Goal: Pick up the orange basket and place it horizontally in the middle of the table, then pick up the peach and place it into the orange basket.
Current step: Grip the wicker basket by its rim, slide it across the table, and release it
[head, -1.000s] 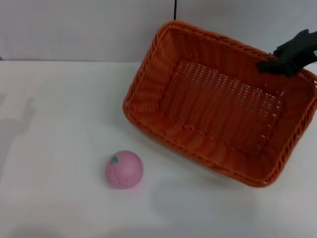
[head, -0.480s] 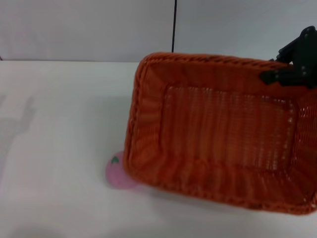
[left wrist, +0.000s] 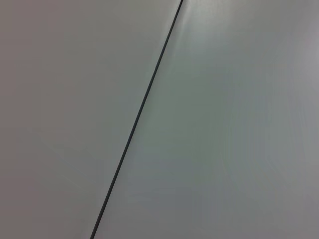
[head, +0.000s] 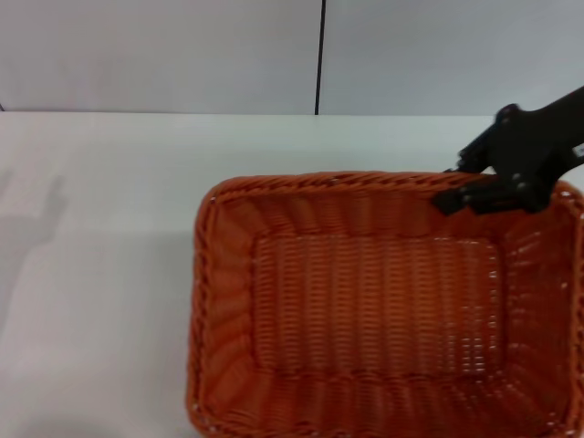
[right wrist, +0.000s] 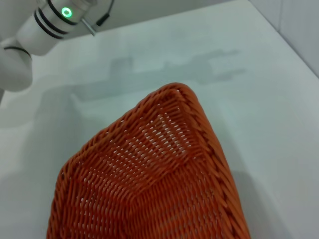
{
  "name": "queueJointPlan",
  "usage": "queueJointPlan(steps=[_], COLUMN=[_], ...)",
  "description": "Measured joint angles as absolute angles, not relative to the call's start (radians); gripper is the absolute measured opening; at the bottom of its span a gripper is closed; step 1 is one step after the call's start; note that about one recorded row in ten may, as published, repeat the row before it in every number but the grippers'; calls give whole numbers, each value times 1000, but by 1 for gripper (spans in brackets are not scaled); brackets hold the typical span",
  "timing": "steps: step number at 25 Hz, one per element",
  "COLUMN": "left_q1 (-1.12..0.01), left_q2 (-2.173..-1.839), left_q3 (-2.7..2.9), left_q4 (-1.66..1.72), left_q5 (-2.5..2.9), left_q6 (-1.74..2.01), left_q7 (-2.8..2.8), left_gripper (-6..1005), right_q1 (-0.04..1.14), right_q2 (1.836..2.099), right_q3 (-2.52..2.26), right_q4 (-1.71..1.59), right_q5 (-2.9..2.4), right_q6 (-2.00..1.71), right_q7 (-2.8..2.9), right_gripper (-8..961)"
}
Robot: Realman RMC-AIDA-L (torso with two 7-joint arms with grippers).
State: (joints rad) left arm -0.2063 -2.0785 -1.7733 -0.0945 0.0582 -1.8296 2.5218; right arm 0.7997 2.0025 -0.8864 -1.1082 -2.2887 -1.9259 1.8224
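Carrying the first step, the robot is working only with its right arm; the left gripper is not showing in any view. Going left to right, the wide white table [head: 100, 237] is lying bare, then the large rectangular orange woven basket [head: 374, 310] is sitting long side across, its near edge running out of view, so whether it is resting or lifted cannot be told. The basket is holding nothing. At its far right rim the black right gripper [head: 474, 193] is clamping its fingers on the braid. The peach is not visible; its placement remains.
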Motion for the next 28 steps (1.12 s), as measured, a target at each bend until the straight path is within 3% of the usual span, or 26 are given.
queueJointPlan(steps=[6,10,14,18,20,21,24,25,28], left_q1=[-212,-212,-206,-203,-203,-203,-205,-208,-212], left_q2=[-2078,-2078,-2078,-2078,-2078,-2078,-2078,-2079,-2078], left_q3=[-1773,-1773,-1773,-1773,-1773,-1773,-1773,-1773,-1773], left_q4=[-93,-90,-89,-89,-88,-88,-87,-86,-82], left_q5=[58,58,58,58,58,58,58,58,58], left_q6=[-1829,-1828,-1828,-1828,-1828,-1828,-1827,-1826,-1824], left_q7=[2522,2522,2522,2522,2522,2522,2522,2522,2522], left_gripper=[764,764,764,764,764,764,764,764,764], right_q1=[845,861,835,760,716,716,692,682,679], right_q2=[2022,2050,2052,2023,1984,1984,1943,1917,1896], right_q3=[-916,-928,-910,-886,-883,-883,-879,-878,-877], right_q4=[-997,-975,-992,-1040,-1061,-1061,-1062,-1056,-1049], right_q5=[-2286,-2241,-2133,-1976,-1944,-1944,-1953,-1978,-2010], right_q6=[-1828,-1751,-1754,-1796,-1826,-1826,-1866,-1895,-1917], right_q7=[1776,1727,1666,1622,1633,1633,1660,1682,1700], right_gripper=[163,163,163,163,163,163,162,162,162])
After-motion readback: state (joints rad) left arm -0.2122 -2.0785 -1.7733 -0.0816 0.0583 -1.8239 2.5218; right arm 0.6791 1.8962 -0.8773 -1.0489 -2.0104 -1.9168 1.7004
